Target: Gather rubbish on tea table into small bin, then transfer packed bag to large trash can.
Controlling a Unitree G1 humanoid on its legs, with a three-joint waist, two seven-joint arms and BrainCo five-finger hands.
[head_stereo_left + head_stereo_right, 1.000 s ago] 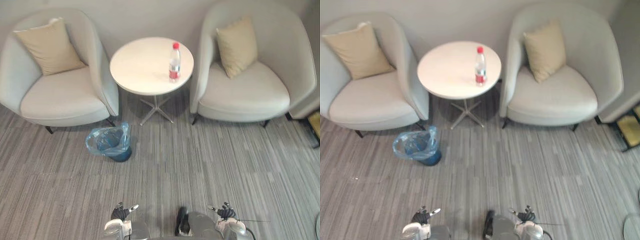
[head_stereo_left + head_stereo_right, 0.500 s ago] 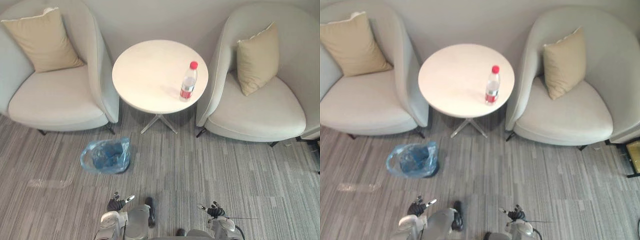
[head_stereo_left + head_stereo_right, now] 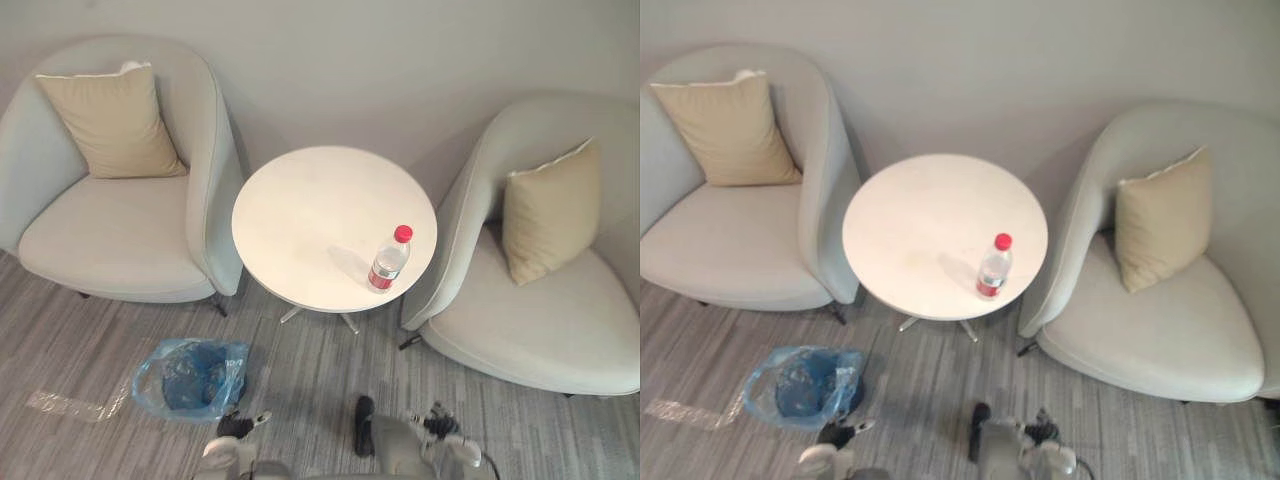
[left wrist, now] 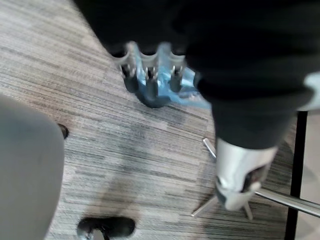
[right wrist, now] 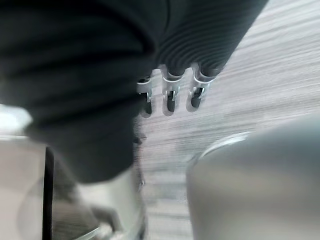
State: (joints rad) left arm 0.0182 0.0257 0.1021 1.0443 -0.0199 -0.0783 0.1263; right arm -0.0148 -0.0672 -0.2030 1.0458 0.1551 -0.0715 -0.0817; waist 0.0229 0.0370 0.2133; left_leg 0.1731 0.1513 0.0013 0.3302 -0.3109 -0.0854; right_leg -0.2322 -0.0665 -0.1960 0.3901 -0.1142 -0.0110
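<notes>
Left hand (image 3: pixel 237 426) hangs slack; round table (image 3: pixel 310 220) (smooth) holds plastic bottle (image 3: pixel 388 260).

Tea table between two armchairs, with a bin on the floor in front

The round tea table (image 3: pixel 300 220) stands before the wall (image 3: pixel 350 60), with one armchair (image 3: pixel 120 240) just beside it on the left and the other armchair (image 3: pixel 520 330) just beside it on the right. A cushion (image 3: pixel 115 120) leans on the back of the left one, and a second cushion (image 3: pixel 550 215) on the back of the right one. A water bottle (image 3: pixel 389 259) stands upright on the table, near its front right edge. The small bin (image 3: pixel 190 375) with its bag sits on the floor in front of the left armchair, to the front left of the table.
</notes>
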